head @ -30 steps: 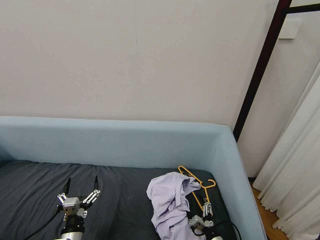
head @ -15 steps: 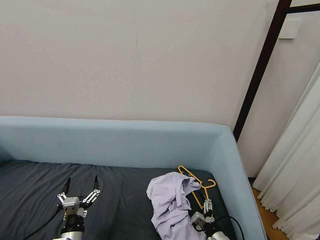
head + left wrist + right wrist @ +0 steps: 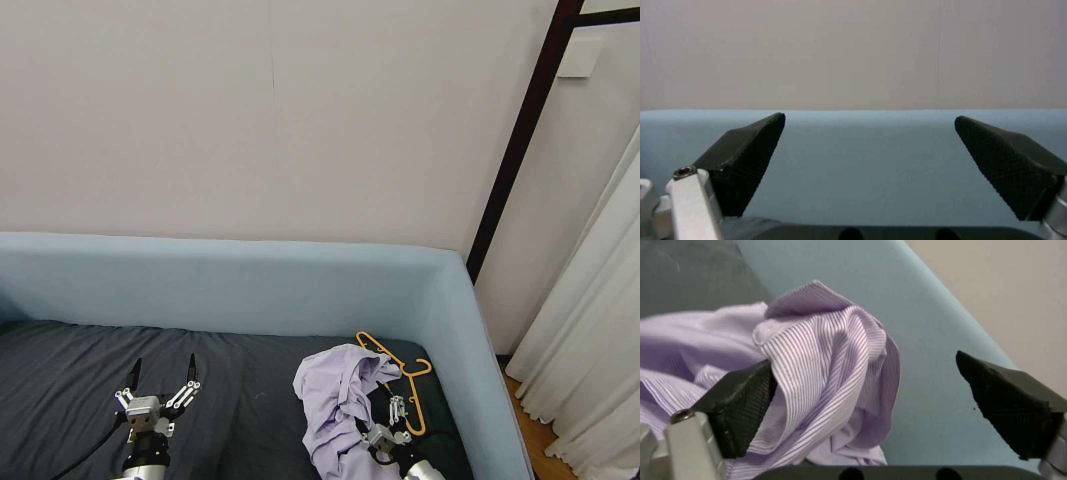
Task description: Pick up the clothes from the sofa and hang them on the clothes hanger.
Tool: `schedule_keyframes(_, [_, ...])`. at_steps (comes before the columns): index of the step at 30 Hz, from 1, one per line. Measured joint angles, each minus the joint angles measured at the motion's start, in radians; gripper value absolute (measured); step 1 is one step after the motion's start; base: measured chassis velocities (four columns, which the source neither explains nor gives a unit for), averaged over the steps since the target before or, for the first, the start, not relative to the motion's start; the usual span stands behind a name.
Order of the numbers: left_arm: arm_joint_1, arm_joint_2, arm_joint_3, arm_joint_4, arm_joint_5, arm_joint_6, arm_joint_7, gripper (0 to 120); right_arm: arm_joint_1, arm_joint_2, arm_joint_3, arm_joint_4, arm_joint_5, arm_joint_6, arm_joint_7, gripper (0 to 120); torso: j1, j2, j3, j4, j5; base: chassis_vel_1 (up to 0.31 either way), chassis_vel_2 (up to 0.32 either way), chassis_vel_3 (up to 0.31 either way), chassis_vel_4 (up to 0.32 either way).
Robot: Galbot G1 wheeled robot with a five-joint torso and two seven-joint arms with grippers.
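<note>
Sofa seat [image 3: 260, 390] open left of front-to-back lilac shirt [image 3: 335, 400]; right gripper [image 3: 402, 408] beside it, left gripper [image 3: 164, 368] well left, both spread wide, empty.

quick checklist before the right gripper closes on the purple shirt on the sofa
1. The right gripper is open: ok.
2. A fold of the shirt sits in its gap: ok, close to one finger.
3. The orange hanger is out of the grasp: cannot tell; it lies beside the gripper.
4. The shirt is free of the hanger: cannot tell; cloth overlaps it.
5. The left gripper is out of the way: ok, open over the dark cushion.
</note>
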Motion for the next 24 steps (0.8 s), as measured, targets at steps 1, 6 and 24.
schedule_keyframes(1, [0.001,-0.001,0.0,0.0,0.001,0.0,0.0,100,-0.003,0.0,0.001,0.005,0.004,0.006,-0.001,94,0.0,0.0,0.0,0.0,0.0,0.0,0.0,0.0,0.0])
schedule_keyframes(6, [0.004,-0.005,0.0,-0.005,0.008,-0.001,0.0,100,-0.017,-0.005,0.008,0.024,0.036,0.029,-0.01,76,0.0,0.0,0.0,-0.0001,0.0,0.0,0.0,0.0,0.0])
schedule_keyframes(24, [0.009,-0.023,0.003,-0.009,0.02,-0.002,0.001,100,-0.003,0.002,-0.021,0.039,0.278,0.136,-0.054,11,0.0,0.0,0.0,0.0,0.0,0.0,0.0,0.0,0.0])
